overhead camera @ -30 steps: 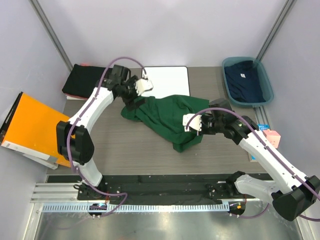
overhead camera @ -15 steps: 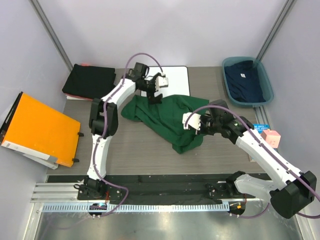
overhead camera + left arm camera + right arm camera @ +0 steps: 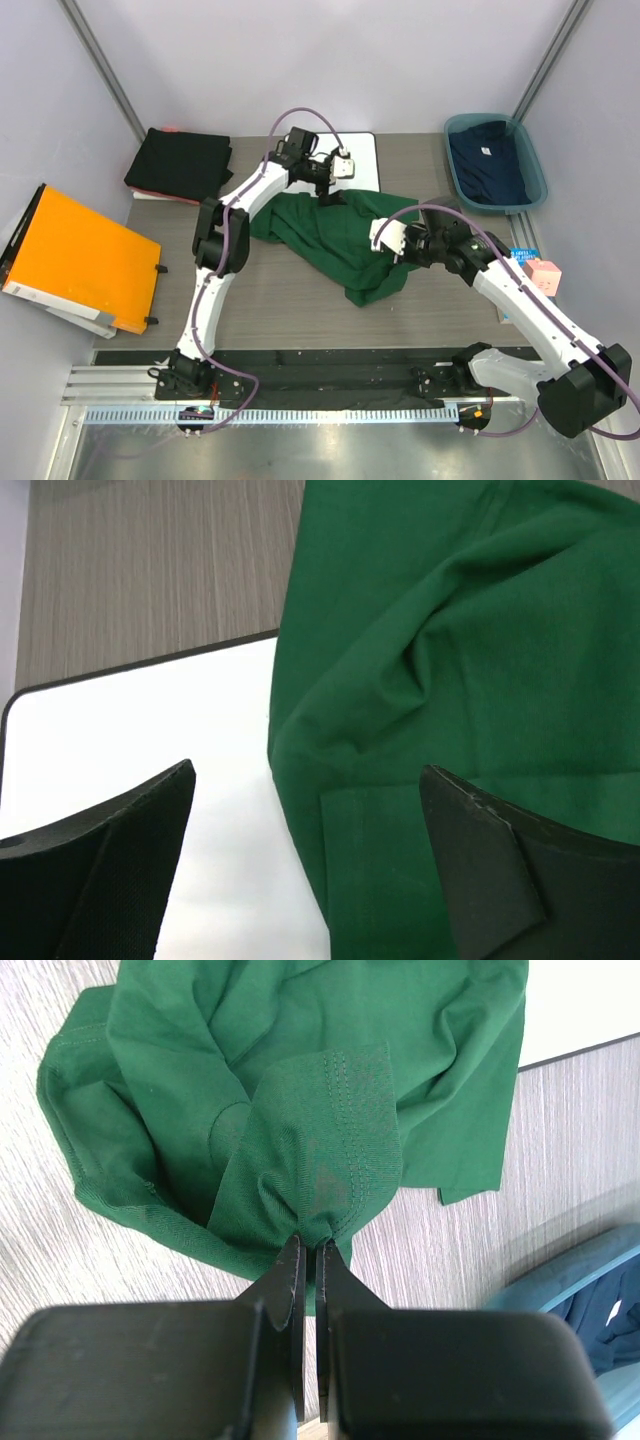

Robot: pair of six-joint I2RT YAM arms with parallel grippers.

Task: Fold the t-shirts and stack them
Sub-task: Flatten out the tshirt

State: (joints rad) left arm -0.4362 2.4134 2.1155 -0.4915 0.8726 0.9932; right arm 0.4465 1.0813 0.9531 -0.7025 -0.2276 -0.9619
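The dark green t-shirt (image 3: 330,235) lies crumpled mid-table, its far edge over the white board (image 3: 335,150). My right gripper (image 3: 400,243) is shut on a bunched hem of the green shirt (image 3: 320,1175), pinching the cloth at its fingertips (image 3: 310,1250). My left gripper (image 3: 330,185) hangs open over the shirt's far edge (image 3: 450,680), one finger (image 3: 110,870) above the board (image 3: 150,730), the other (image 3: 500,870) above the cloth, holding nothing. A navy t-shirt (image 3: 490,165) with a small neck label lies in the teal bin (image 3: 535,195). Black folded t-shirts (image 3: 180,162) are stacked at the far left.
An orange folder (image 3: 75,260) lies at the left edge of the table. A small pink and blue box (image 3: 535,275) sits by the right edge. The teal bin also shows low right in the right wrist view (image 3: 560,1270).
My left gripper has swung right from the shirt's left corner to over its far edge by the board. My right gripper has stayed shut on the hem, barely moving.
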